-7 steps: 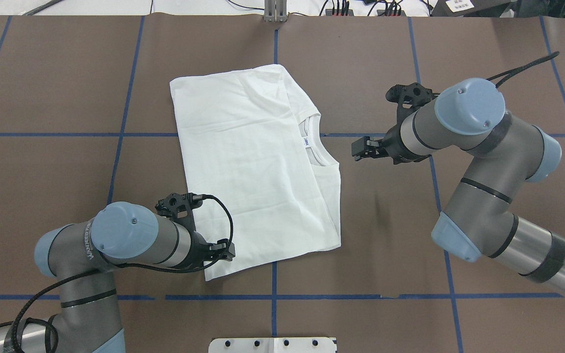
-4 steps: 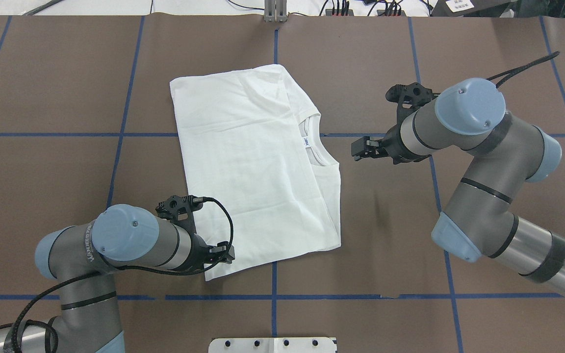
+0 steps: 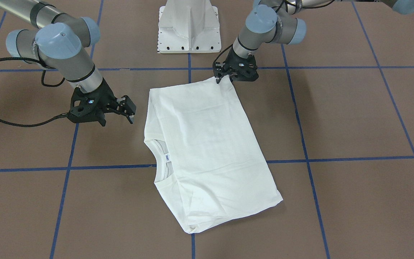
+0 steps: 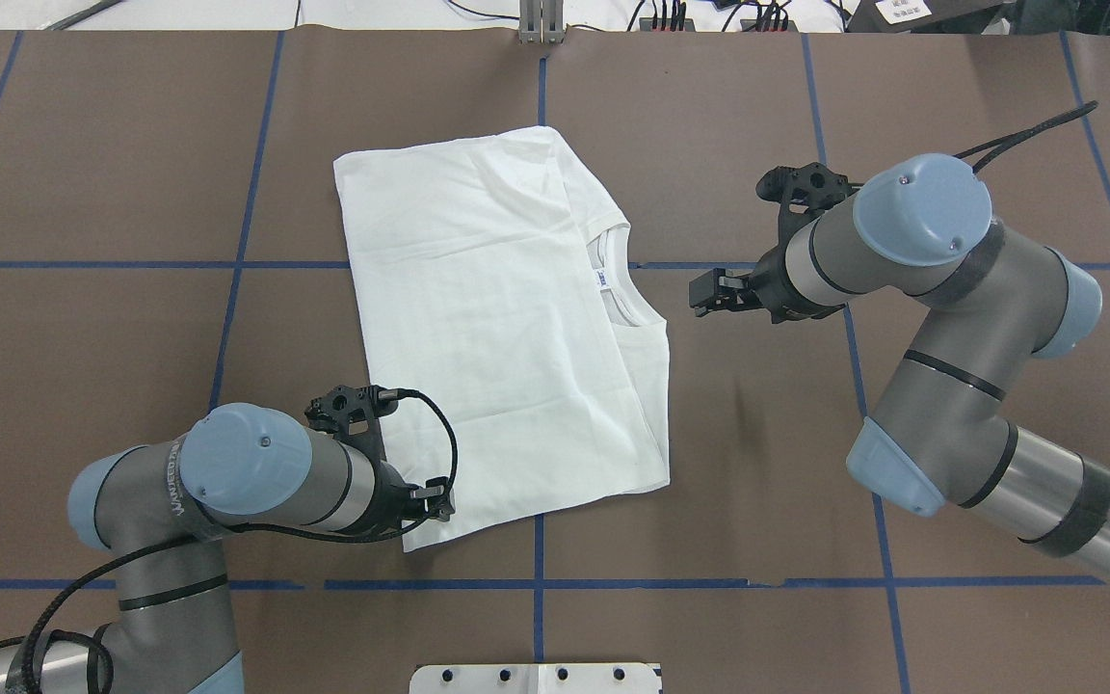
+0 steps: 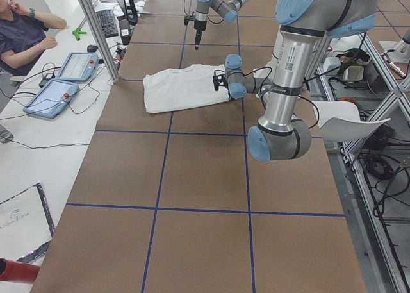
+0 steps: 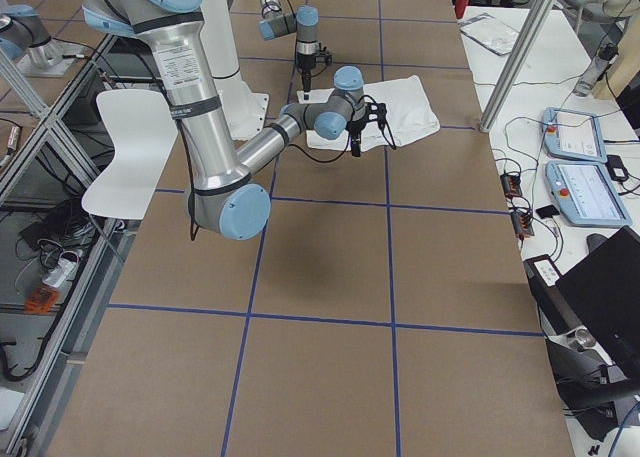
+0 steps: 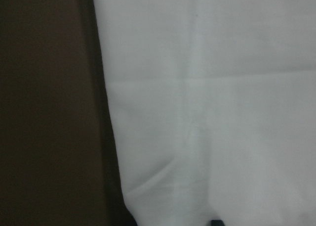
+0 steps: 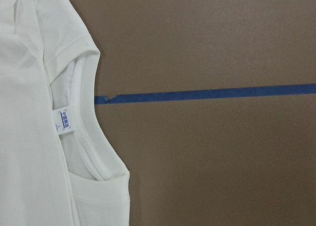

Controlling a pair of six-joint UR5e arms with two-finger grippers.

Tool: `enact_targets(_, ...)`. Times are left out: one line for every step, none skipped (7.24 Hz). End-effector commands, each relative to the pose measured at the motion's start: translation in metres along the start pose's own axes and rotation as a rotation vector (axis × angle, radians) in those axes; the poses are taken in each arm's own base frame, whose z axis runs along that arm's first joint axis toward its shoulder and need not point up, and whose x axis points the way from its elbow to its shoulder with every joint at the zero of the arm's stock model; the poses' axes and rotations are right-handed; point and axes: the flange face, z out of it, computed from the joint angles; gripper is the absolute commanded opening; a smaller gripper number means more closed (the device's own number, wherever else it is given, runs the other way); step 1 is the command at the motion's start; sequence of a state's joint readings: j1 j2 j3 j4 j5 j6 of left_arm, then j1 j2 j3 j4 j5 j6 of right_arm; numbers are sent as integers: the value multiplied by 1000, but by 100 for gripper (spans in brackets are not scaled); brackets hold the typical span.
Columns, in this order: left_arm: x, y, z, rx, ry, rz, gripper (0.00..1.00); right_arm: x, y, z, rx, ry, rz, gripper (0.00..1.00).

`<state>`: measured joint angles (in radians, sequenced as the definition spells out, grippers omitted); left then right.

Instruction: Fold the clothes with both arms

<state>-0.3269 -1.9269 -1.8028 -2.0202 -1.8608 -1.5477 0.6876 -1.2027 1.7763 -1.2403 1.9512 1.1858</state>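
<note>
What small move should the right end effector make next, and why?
Probably the right end effector should travel sideways toward the T-shirt and lower onto its near right corner. It hovers, apparently open, over bare table beside the collar, apart from the cloth. The left end effector sits at the T-shirt's near corner; whether it grips there I cannot tell.

The left arm is bent low with the left gripper pointing downward, its grip unclear, while the right arm reaches inward, the right gripper raised, jaws apart.
</note>
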Motion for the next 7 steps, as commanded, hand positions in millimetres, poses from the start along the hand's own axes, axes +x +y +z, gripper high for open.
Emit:
enact_targets(2, -1, -4, 3, 3, -1, 0, -2, 3, 1, -4, -3, 6, 100)
enact_targets(5, 0, -10, 4, -6, -4, 0, -10, 9, 2, -7, -9, 51, 100)
enact_targets(6, -1, -13, 6, -4, -5, 0, -26, 33, 0, 10, -23, 136, 100)
enact_targets(8, -1, -15, 6, 2, -4, 0, -47, 64, -1, 33, -41, 235, 100)
enact_targets(10, -1, -17, 8, 7, -4, 0, -61, 102, 14, 42, -36, 329, 100)
enact_targets(12, -1, -18, 8, 10, -3, 0, -73, 133, 29, 66, -7, 410, 100)
enact_targets(14, -1, -20, 8, 15, -1, 0, -85, 162, 41, 81, 5, 479, 99)
